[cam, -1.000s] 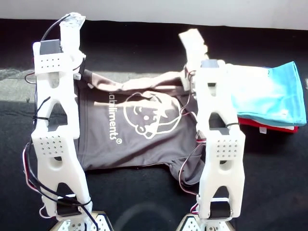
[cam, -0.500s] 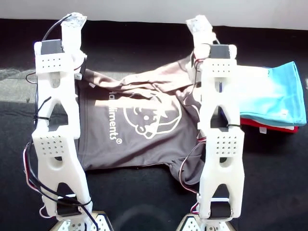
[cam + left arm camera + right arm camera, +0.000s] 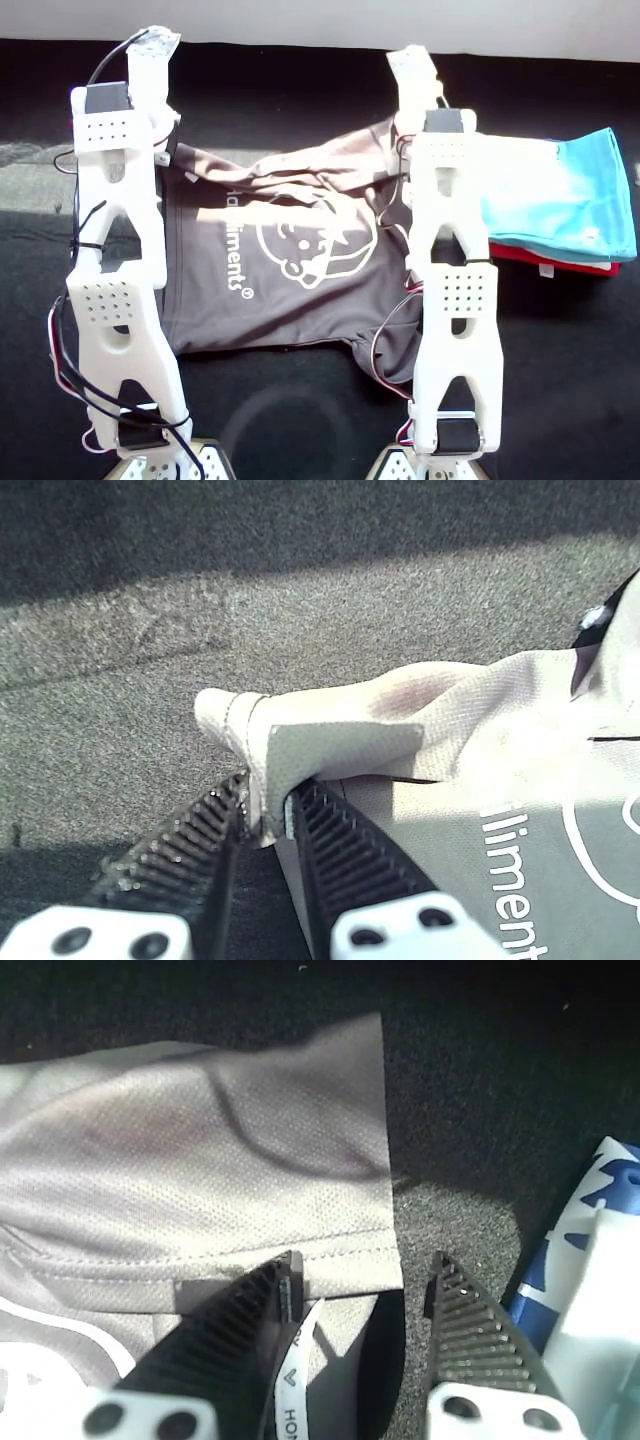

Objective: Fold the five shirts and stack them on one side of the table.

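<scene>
Grey mesh-knit printed shirt [image 3: 290, 290] lies mid black counter [image 3: 560, 380], far edge bunched. Left gripper [image 3: 268, 800] fingers clamp sleeve edge at 10 o'clock. Right gripper [image 3: 365, 1260] fingers apart over shirt edge at 1 o'clock. Folded blue-and-red shirt stack [image 3: 565, 200] at 3 o'clock. Risk: one-sided hold drags cloth and skews fold.

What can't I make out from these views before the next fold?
1. How many folded shirts: in the high view the blue shirt covers those below, a red shirt edge shows beneath, and the right arm hides their inner ends.
2. The gray shirt: the left arm covers its side edge in the high view.
3. The right gripper: open over the gray shirt's hem; the right wrist view cannot tell whether it touches.
</scene>
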Available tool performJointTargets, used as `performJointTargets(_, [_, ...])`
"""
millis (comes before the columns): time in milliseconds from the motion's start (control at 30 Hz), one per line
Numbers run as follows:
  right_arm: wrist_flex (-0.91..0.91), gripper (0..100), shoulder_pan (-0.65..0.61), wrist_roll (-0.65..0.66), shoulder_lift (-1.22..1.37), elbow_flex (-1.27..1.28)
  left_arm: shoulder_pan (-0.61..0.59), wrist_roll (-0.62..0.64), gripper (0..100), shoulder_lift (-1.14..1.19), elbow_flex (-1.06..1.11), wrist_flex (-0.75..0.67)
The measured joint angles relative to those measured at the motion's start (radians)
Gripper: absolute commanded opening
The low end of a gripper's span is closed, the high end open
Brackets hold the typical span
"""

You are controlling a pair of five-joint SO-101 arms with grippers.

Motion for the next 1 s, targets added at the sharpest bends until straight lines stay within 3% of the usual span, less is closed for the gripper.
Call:
performJointTargets(400, [-0.04,18.9,0.0,0.0,0.095,0.0,0.0,0.0,1,0.0,0.0,-0.003])
performJointTargets(567, [-0.069,0.0,0.0,0.0,0.11,0.0,0.0,0.0,1,0.0,0.0,-0.003])
performJointTargets(800, [-0.058,0.8,0.005,0.0,0.114,-0.104,0.0,0.0,1,0.0,0.0,-0.014])
performJointTargets(1000, [0.094,0.9,0.011,0.0,0.112,-0.259,0.0,0.0,1,0.0,0.0,-0.015])
